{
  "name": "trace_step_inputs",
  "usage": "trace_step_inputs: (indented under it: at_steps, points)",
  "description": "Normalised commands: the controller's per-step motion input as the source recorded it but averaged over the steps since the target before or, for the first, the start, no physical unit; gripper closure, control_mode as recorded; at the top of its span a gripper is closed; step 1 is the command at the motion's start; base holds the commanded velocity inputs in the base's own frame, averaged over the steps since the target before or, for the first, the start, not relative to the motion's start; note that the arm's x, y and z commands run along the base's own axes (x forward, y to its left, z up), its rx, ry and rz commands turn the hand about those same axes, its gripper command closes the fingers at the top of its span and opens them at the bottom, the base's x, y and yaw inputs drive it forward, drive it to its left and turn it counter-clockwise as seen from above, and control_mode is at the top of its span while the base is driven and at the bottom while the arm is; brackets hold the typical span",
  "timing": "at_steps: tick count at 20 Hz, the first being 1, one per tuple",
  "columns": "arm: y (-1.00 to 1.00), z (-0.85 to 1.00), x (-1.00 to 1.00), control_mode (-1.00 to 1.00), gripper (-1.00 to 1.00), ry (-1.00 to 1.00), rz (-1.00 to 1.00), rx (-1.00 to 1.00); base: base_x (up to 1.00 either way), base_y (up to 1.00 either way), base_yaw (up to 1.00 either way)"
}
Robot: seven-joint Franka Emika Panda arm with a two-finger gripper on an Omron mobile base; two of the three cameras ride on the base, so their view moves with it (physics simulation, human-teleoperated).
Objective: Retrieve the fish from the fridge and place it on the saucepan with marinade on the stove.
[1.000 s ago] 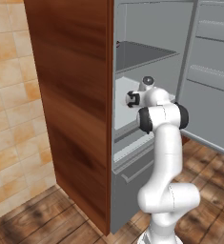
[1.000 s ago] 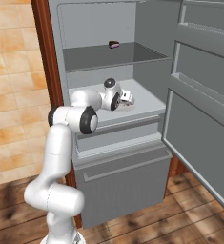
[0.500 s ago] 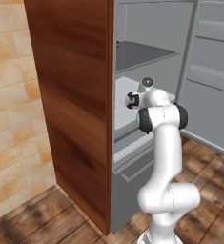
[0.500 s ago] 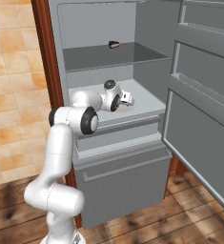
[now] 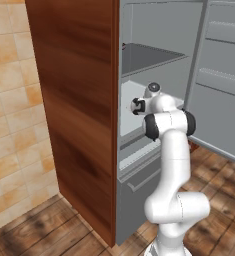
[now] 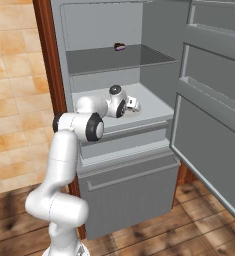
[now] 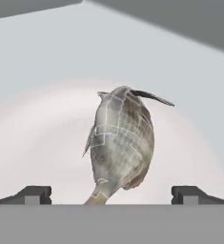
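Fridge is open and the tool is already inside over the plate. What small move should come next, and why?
Probably ease the tool straight forward until its open fingertips straddle the fish, then close. In the hand view the fish lies on the pale plate, centred between the tips but ahead of them, so nothing is gripped yet.

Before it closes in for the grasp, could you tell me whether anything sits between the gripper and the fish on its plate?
Nothing visible does. In the hand view the fish lies on the pale plate directly ahead of the open gripper, its tail reaching down between the two fingertips, with no other object between them.
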Motion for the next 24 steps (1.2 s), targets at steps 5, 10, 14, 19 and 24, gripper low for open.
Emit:
trace_step_inputs:
  at_steps: [5,10,14,19,24]
  points:
    - [0.0,-0.18,0.01,-1.0,1.0,0.0,0.0,0.0,0.0,0.0,0.0]
    - [0.0,-0.13,0.0,-1.0,1.0,0.0,0.0,0.0,0.0,0.0,0.0]
    - [0.0,-0.06,0.0,-1.0,1.0,0.0,0.0,0.0,0.0,0.0,0.0]
    - [-0.01,0.01,-0.04,-1.0,1.0,-0.04,-0.01,0.01,0.0,0.0,0.0]
    - [-0.17,0.18,-0.27,-1.0,1.0,-0.06,-0.04,0.03,0.0,0.0,0.0]
